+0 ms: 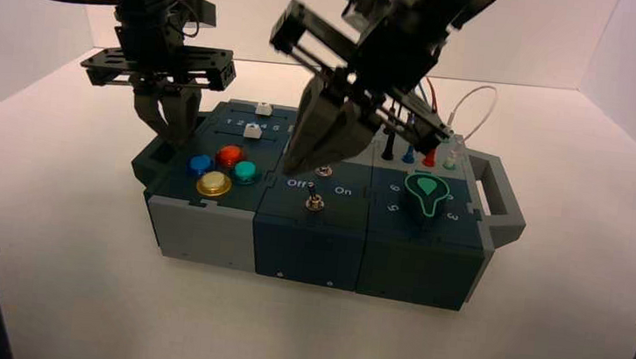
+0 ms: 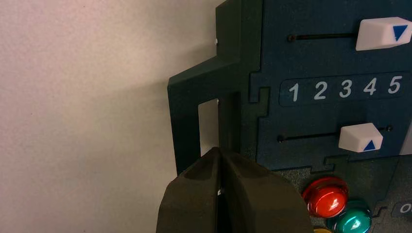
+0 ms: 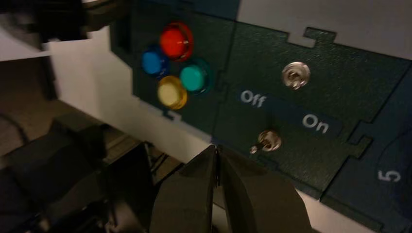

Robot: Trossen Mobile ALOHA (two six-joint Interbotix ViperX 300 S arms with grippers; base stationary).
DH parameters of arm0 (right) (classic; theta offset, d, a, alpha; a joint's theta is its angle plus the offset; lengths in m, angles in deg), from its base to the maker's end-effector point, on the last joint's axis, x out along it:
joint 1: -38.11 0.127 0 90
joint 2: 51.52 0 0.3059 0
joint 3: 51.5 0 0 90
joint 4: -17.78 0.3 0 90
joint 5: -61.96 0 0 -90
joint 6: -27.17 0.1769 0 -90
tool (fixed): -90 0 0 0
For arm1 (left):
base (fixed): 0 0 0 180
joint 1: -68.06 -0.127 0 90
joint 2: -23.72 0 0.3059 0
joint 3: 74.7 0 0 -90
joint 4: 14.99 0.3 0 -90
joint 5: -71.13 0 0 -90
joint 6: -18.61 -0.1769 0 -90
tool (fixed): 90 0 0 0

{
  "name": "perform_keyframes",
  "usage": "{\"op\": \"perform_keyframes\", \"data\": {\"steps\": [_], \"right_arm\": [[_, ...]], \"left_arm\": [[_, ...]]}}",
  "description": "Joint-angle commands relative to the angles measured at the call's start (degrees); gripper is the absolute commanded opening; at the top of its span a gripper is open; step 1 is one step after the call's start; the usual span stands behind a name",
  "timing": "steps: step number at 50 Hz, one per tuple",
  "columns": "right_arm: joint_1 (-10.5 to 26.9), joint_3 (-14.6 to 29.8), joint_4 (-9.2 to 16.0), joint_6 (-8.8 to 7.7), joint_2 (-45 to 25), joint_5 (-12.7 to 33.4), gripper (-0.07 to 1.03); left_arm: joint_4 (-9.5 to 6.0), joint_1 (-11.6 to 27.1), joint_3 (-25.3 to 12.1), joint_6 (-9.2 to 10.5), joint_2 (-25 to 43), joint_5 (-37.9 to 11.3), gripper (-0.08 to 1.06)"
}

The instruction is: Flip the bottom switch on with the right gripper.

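White table (image 1: 66, 296), right hand (image 1: 298, 162) closed — bottom switch (image 3: 266, 141) off-leaning

At the middle of the high view, the bottom switch (image 1: 315, 202) has open room in front and on both sides. The right claw (image 1: 303, 162) hangs closed just above and behind it, over the top switch (image 1: 323, 171). The green knob (image 1: 426, 192) stands to the right. The left claw (image 1: 164, 125) fills the box's upper left corner.

Yellow button (image 2: 322, 230) mostly cut off.
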Motion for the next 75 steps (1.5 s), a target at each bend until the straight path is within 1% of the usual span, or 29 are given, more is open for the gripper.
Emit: {"op": "perform_keyframes", "data": {"steps": [1, 35, 46, 60, 71, 73, 75], "right_arm": [[0.4, 0.9, 0.0, 0.18, -0.2, -0.7, -0.02], [0.0, 0.1, -1.3, 0.09, -2.9, -3.7, -0.02], [-1.1, -1.2, -2.0, 0.0, -2.9, -4.0, -0.02], [-4.5, -4.4, -3.5, 0.0, -0.8, -4.1, -0.02], [-4.5, -3.4, -3.9, -0.44, 0.1, -4.2, -0.02], [-4.5, -3.2, -4.5, -0.53, 2.9, -3.3, -0.02], [-4.7, -3.6, -5.0, -0.26, 4.3, -2.8, -0.02]], "left_arm": [[0.62, 0.2, 0.4, -0.97, 3.5, 2.6, -0.03], [0.62, 1.1, 0.5, -0.97, 3.3, 2.7, -0.03], [0.62, 1.1, 0.5, -1.32, 3.3, 2.9, -0.03], [0.62, 1.1, 0.4, -1.58, 3.7, 3.6, -0.03], [0.62, 1.1, 0.5, -1.67, 2.7, 5.4, -0.03], [0.62, 1.1, 0.7, -1.67, 1.5, 6.2, -0.03], [0.7, 1.1, 0.9, -1.67, 1.2, 6.3, -0.03]]}}
